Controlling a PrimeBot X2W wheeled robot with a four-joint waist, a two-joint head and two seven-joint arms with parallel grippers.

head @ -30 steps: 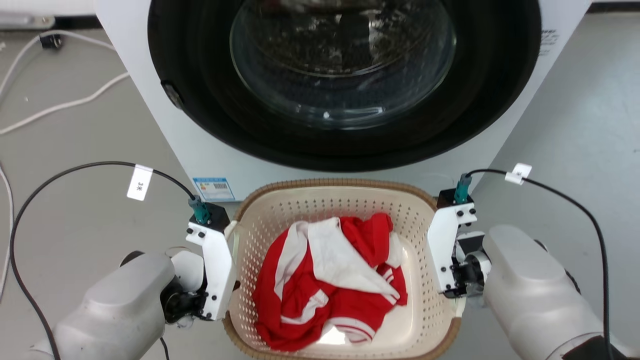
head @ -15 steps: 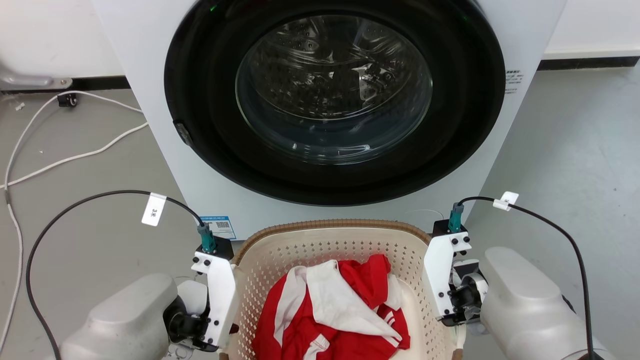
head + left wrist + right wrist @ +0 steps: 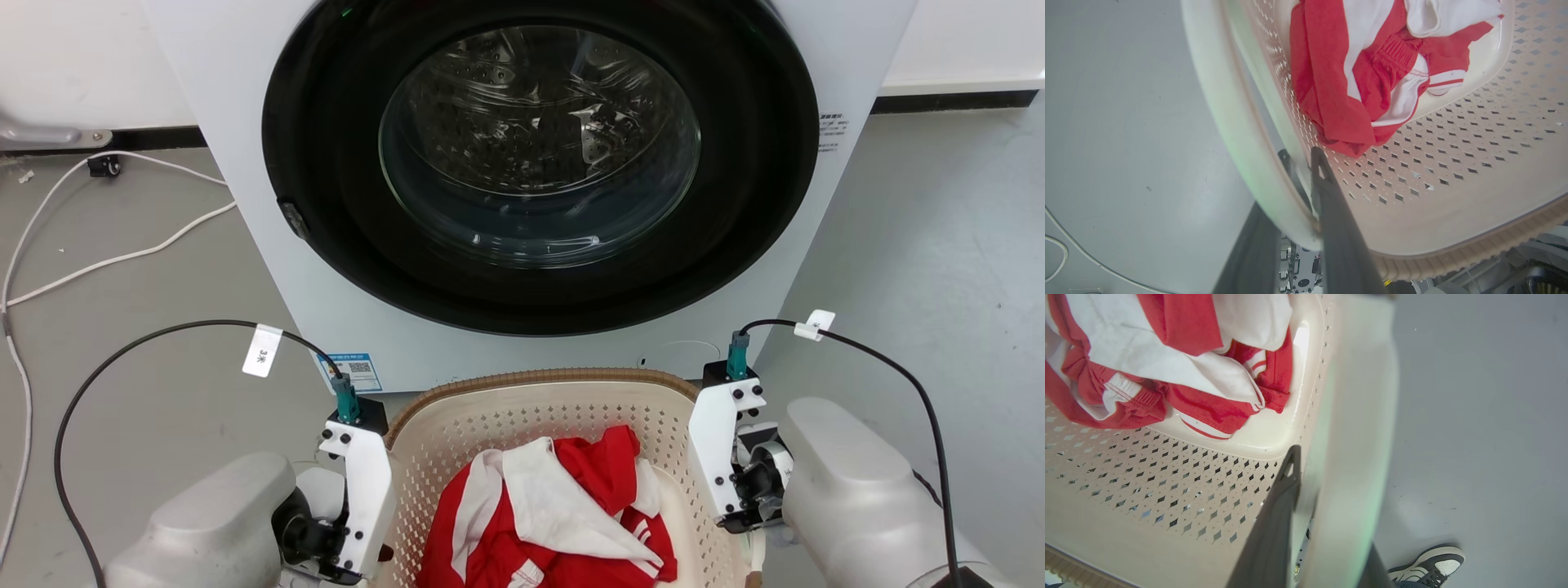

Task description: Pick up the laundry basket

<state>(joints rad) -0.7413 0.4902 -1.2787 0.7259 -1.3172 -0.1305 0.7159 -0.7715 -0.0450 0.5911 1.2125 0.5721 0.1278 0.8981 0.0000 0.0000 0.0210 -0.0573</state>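
The laundry basket [image 3: 539,380], cream perforated plastic with a brown woven-look rim, sits low in the head view in front of the washing machine, with red and white clothes [image 3: 555,523] inside. My left gripper [image 3: 1300,158] is shut on the basket's white left handle [image 3: 1237,122], one dark finger [image 3: 1331,212] inside against the wall. My right gripper [image 3: 1306,473] is shut on the right handle [image 3: 1355,437], with one finger [image 3: 1278,522] inside. In the head view both white wrist brackets flank the basket's sides and hide the fingers.
A white washing machine [image 3: 245,163] with a round dark glass door [image 3: 539,147] stands right behind the basket. White cables [image 3: 114,261] lie on the grey floor to the left. A person's shoe [image 3: 1429,563] rests on the floor beside the right handle.
The whole head picture has shifted, so the camera has moved: more of the machine's door shows and the basket sits lower in frame. Both grippers keep their hold on the handles.
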